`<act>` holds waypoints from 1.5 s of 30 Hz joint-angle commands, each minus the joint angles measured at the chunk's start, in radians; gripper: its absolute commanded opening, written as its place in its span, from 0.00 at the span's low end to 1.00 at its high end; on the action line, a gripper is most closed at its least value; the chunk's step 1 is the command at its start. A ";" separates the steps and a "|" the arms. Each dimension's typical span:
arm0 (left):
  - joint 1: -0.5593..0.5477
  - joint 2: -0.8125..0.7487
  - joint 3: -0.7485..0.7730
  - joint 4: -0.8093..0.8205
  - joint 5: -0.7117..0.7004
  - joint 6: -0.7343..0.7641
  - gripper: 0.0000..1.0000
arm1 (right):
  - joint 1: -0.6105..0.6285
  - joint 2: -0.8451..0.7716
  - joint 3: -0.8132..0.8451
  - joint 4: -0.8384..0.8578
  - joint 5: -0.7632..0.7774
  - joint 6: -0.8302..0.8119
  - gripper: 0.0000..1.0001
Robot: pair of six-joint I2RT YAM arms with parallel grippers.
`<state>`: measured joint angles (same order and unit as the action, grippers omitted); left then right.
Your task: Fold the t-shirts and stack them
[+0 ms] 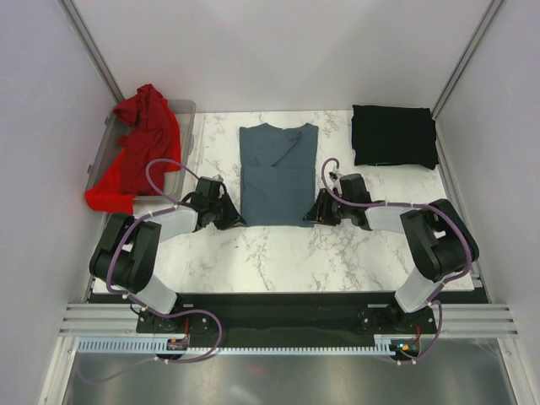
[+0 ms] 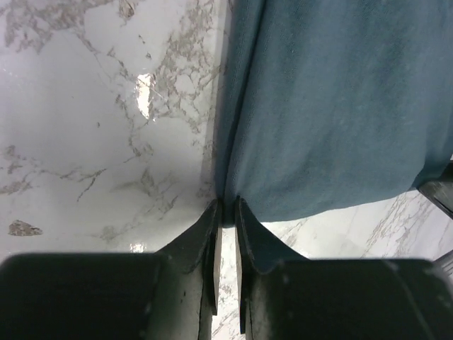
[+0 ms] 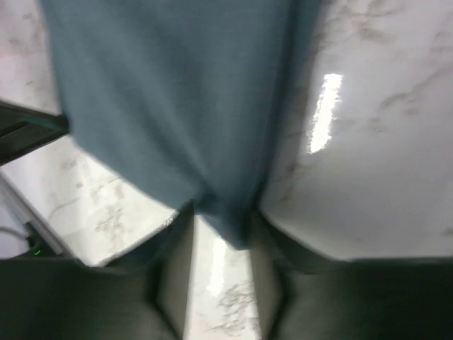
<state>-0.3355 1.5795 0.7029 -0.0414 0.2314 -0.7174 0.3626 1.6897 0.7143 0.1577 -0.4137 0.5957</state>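
On the marbled tabletop (image 1: 287, 253), the left fingers (image 2: 205, 234) pinch the near left corner of the folded slate blue-grey t-shirt (image 1: 277, 173); the right fingers (image 3: 272, 269) straddle its near right corner, grip impossible to tell. Beyond, the black t-shirt (image 1: 393, 135) lies folded at right, and the red t-shirt (image 1: 139, 148) drapes the clear bin (image 1: 187, 110) at left.

Your counter (image 1: 278, 253) is smooth, glossy, marble-patterned and catches the lamp glare. The slate blue-grey shirt (image 1: 277, 173), black shirt (image 1: 393, 135) and red shirt (image 1: 139, 152) are soft matt cloth. The bin (image 1: 189, 118) is clear plastic. Your left hand (image 2: 226, 212) and right hand (image 3: 221, 227) look matt black.
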 commanded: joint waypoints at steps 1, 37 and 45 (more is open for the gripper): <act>-0.016 0.013 -0.002 0.018 0.010 -0.016 0.18 | 0.001 -0.001 -0.042 -0.075 0.032 -0.037 0.50; -0.033 0.022 -0.028 0.011 -0.009 -0.022 0.04 | 0.002 -0.099 -0.147 -0.098 0.070 -0.034 0.39; -0.042 0.004 -0.034 0.011 -0.006 -0.033 0.02 | 0.006 -0.091 -0.147 -0.086 0.061 -0.034 0.00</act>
<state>-0.3630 1.5814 0.6922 -0.0238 0.2382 -0.7296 0.3626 1.5681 0.5976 0.1383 -0.3668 0.5797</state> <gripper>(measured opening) 0.033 0.042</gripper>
